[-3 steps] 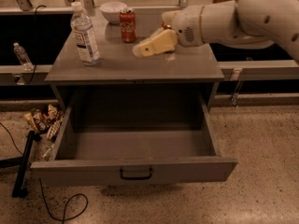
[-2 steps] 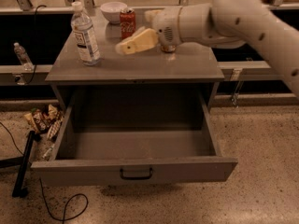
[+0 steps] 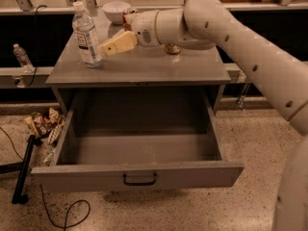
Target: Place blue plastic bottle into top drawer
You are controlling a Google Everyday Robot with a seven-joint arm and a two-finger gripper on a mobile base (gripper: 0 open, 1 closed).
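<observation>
camera view: my gripper (image 3: 110, 45) is hovering over the cabinet top (image 3: 144, 69), just at 3 o'clock of the blue plastic bottle (image 3: 87, 35) standing upright there; i cannot tell how wide it is gaping. the top drawer (image 3: 96, 177) is sitting open at 6 o'clock.

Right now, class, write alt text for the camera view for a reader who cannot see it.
A white robot arm reaches left over a grey cabinet top, its gripper just right of the upright blue plastic bottle. Below, the top drawer stands pulled open with nothing visible inside. A white bowl sits at the back of the top.
</observation>
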